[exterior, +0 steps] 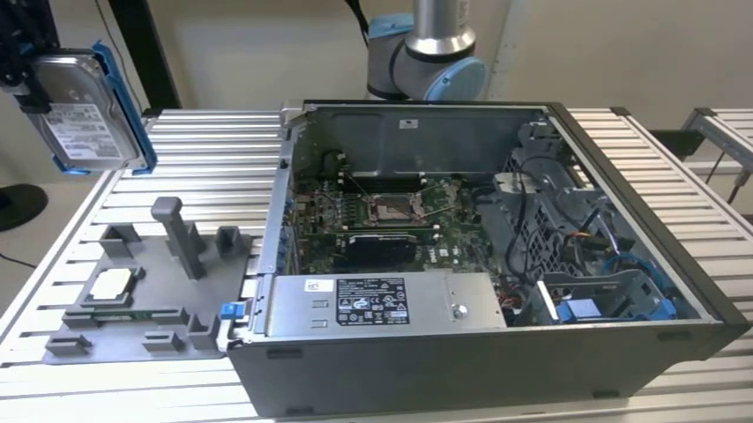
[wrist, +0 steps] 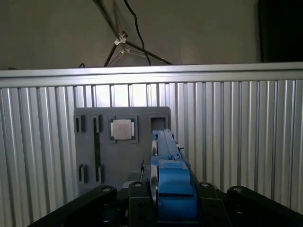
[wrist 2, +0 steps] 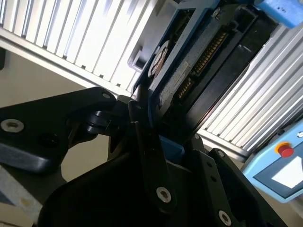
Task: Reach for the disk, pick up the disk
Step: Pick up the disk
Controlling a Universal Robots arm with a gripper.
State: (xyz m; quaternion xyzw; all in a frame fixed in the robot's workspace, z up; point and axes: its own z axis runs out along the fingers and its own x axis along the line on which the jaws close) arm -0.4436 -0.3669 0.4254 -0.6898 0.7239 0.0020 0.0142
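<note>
The disk (exterior: 88, 110) hangs in the air at the exterior view's upper left, high above the grey fixture. It is silver-grey with a white label on its face and blue rails along its sides. My black gripper (exterior: 33, 84) is shut on it, clamping it from one edge. In the first wrist view the disk (wrist: 166, 161) shows edge-on, blue rail up, between the gripper's (wrist: 170, 201) black fingers. The disk's (wrist 2: 189, 71) underside with its connector row appears in the second wrist view, with the gripper (wrist 2: 156, 139) closed around its blue rail.
A grey fixture (exterior: 130, 326) lies on the slatted metal table (exterior: 212, 150), with a small square chip (exterior: 112, 282) set in it. An open computer case (exterior: 471, 264) fills the middle, the arm's base (exterior: 424, 53) behind it. A pendant with a red button (wrist 2: 284, 150) sits nearby.
</note>
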